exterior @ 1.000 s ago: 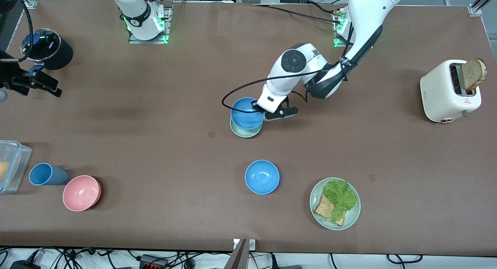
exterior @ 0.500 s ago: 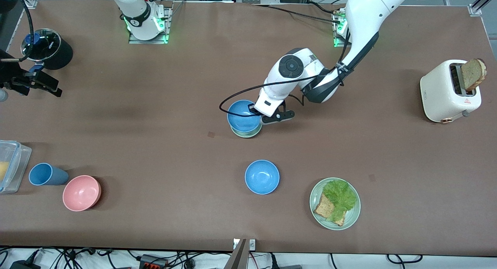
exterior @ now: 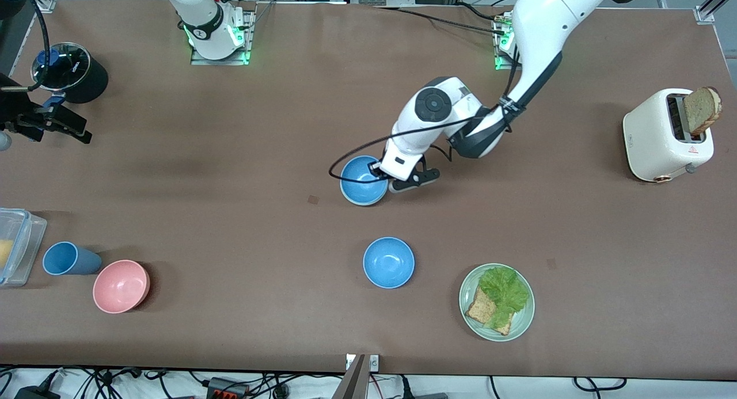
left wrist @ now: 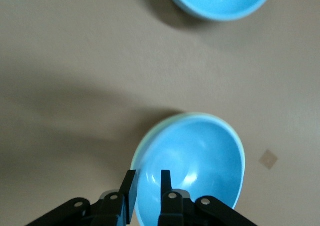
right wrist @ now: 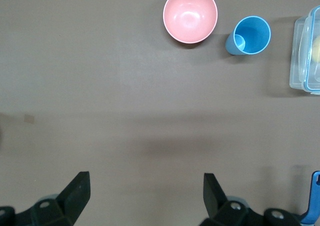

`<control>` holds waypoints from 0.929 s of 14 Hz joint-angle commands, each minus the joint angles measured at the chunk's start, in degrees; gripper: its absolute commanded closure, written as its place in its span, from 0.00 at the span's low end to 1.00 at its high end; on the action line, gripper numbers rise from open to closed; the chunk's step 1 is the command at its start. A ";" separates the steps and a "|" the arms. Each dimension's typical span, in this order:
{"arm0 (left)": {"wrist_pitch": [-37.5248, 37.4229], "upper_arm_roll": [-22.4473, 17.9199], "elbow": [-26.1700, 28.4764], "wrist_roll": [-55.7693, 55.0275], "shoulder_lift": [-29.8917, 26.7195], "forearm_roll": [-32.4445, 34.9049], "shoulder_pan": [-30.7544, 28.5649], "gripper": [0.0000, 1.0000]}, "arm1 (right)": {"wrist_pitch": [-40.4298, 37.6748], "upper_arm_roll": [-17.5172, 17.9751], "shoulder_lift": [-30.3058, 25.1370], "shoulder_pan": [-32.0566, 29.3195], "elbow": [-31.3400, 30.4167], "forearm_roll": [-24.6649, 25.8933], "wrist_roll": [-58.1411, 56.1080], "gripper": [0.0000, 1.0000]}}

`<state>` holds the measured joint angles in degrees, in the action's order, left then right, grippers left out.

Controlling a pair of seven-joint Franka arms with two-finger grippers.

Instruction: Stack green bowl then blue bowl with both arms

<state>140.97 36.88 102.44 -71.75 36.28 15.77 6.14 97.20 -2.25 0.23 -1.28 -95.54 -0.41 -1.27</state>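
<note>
The blue bowl [exterior: 363, 181] sits nested in the green bowl near the middle of the table. In the front view the green bowl is almost wholly hidden under it. In the left wrist view only the green bowl's pale rim [left wrist: 150, 133] shows around the blue bowl [left wrist: 200, 161]. My left gripper [exterior: 382, 174] is part open at the blue bowl's rim, one finger inside and one outside [left wrist: 148, 186]. My right gripper [exterior: 60, 122] waits, open and empty [right wrist: 145, 191], high over the right arm's end of the table.
A second blue bowl [exterior: 388, 262] lies nearer the camera, and a pale-green plate [exterior: 524, 324] with lettuce and toast beside it. A pink bowl [exterior: 121, 286], blue cup [exterior: 68, 258] and clear container [exterior: 17, 243] sit at the right arm's end. A toaster [exterior: 662, 137] stands at the left arm's end.
My left gripper has lowered the blue bowl down into the green bowl, which now barely shows. The right arm has not moved.
</note>
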 commanded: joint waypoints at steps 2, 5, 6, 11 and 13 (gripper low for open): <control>-5.60 8.44 -0.32 1.07 -2.35 1.63 -10.67 0.74 | -0.17 0.23 -1.64 -0.30 -1.14 0.58 -0.93 0.00; -12.01 19.60 -0.32 11.16 -2.35 1.63 -25.69 0.71 | -0.17 0.32 -1.73 -0.30 -1.14 0.58 -0.93 0.00; -14.03 22.16 -0.32 15.02 -2.35 1.63 -29.91 0.67 | -0.17 0.32 -1.64 -0.30 -1.14 0.58 -0.93 0.00; -26.67 25.09 -7.06 33.30 -2.00 1.81 -37.25 0.25 | -0.17 0.32 -1.64 -0.22 -1.14 0.58 -0.93 0.00; -31.44 24.74 -9.88 42.52 -1.91 2.07 -38.91 0.00 | -0.17 0.32 -1.73 -0.22 -1.05 0.58 -1.02 0.00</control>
<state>114.29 61.12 95.92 -36.52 34.08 15.94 -31.87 97.20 -2.26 0.16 -1.29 -95.54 -0.40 -1.28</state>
